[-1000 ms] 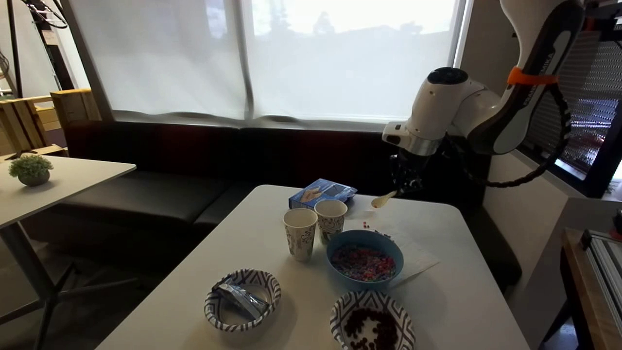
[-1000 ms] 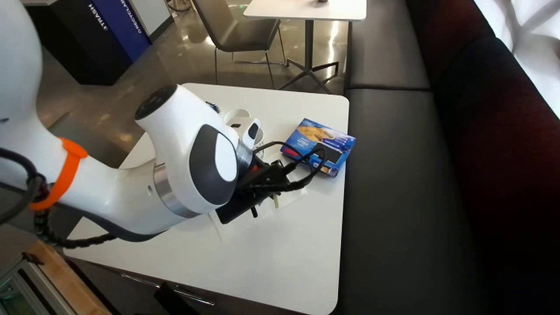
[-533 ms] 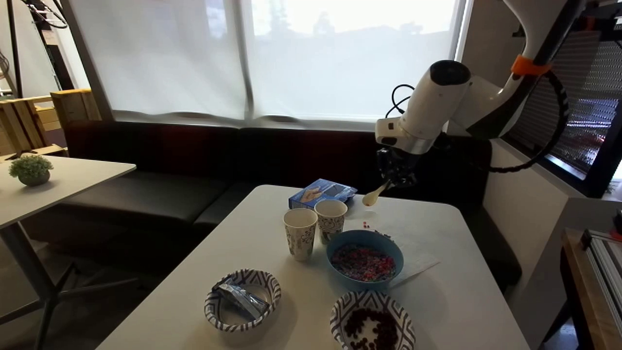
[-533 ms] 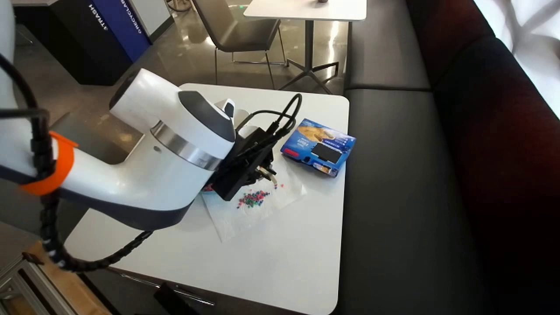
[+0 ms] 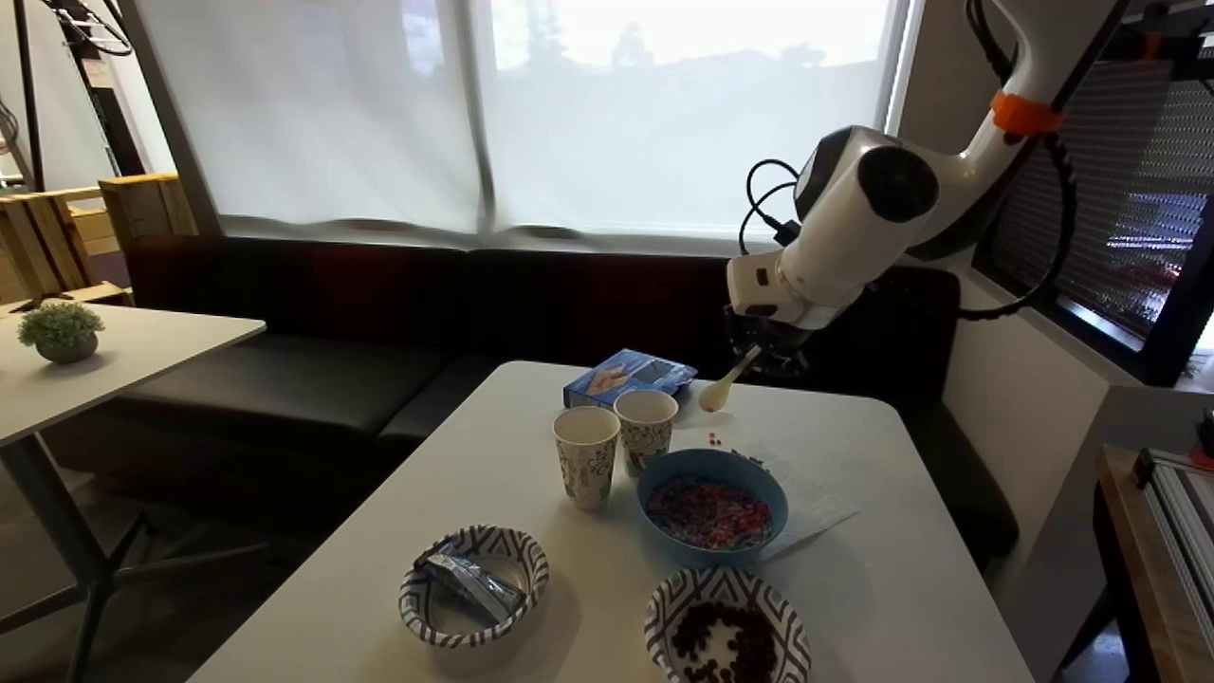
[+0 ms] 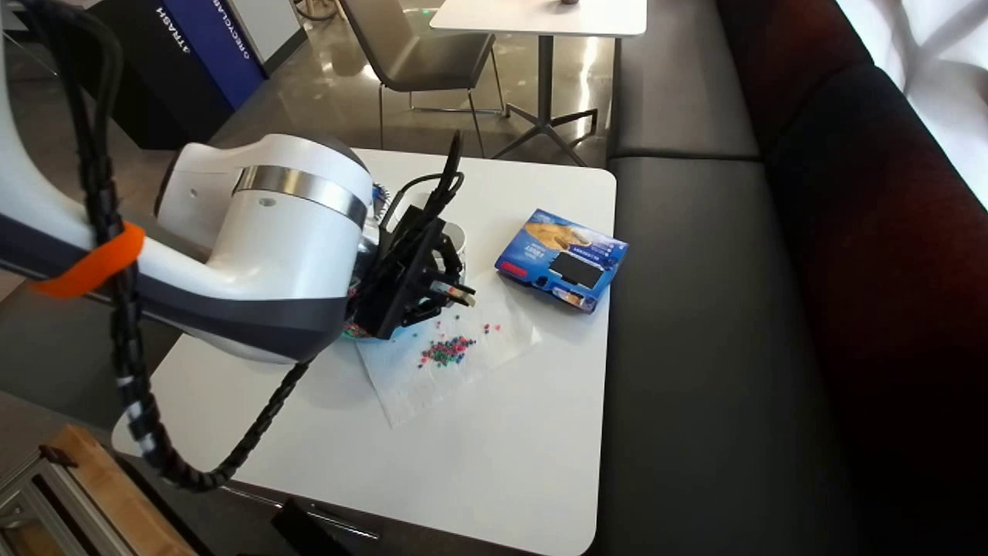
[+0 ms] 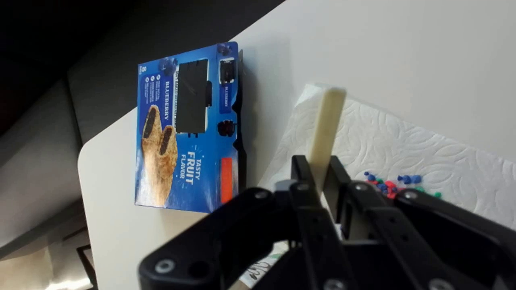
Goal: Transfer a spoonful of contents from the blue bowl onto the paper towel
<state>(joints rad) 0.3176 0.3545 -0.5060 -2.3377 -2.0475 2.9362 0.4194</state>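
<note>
Hand grips 1 spoon, apparently above the paper towel.

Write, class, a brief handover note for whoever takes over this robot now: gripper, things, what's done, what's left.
Gripper: shut on a cream-coloured spoon, tilted, bowl end lower.
Things: the round blue bowl holds small multicoloured loose bits; the white embossed paper towel lies on the white table.
Done: a small heap of bits is on the towel.
Left: if that counts as the spoonful, probably just setting the spoon down. Whether it carries bits is unclear.
</note>
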